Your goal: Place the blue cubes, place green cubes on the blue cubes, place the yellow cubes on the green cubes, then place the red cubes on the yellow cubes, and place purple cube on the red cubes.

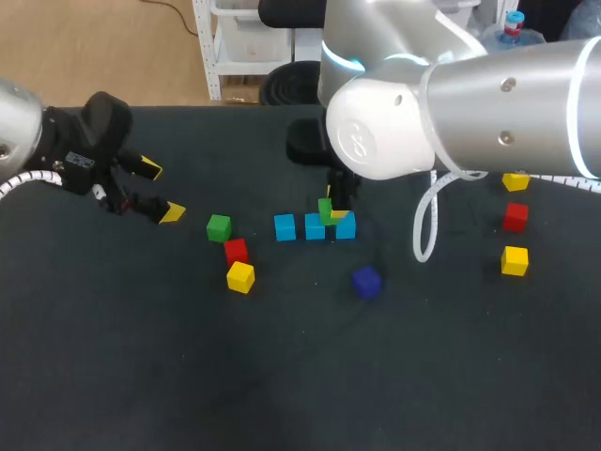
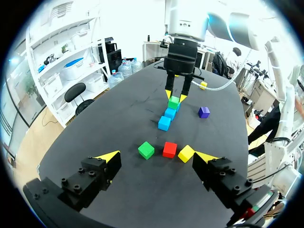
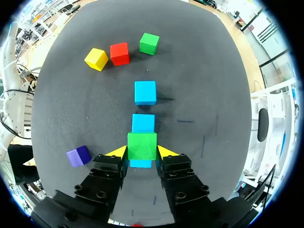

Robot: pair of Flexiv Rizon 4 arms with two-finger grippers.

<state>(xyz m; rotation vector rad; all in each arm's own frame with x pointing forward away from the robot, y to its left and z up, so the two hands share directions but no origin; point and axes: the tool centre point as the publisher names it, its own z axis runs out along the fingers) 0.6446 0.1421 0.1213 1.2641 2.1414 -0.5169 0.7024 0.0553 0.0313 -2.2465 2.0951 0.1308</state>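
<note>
Three blue cubes (image 1: 285, 226) lie in a row at the table's middle. My right gripper (image 1: 331, 214) is shut on a green cube (image 3: 142, 145) just over the row's right end, above the last blue cube (image 3: 140, 164); I cannot tell if they touch. A second green cube (image 1: 219, 226), a red cube (image 1: 236, 250) and a yellow cube (image 1: 240, 277) sit left of the row. The purple cube (image 1: 366, 281) lies in front of it. My left gripper (image 1: 155, 193) hangs open and empty at the far left, with these loose cubes (image 2: 169, 149) ahead of it.
Two yellow cubes (image 1: 514, 260) and a red cube (image 1: 515, 216) lie to the right of the loop in my right arm's white cable (image 1: 424, 235). The table's front half is bare dark cloth (image 1: 282, 376).
</note>
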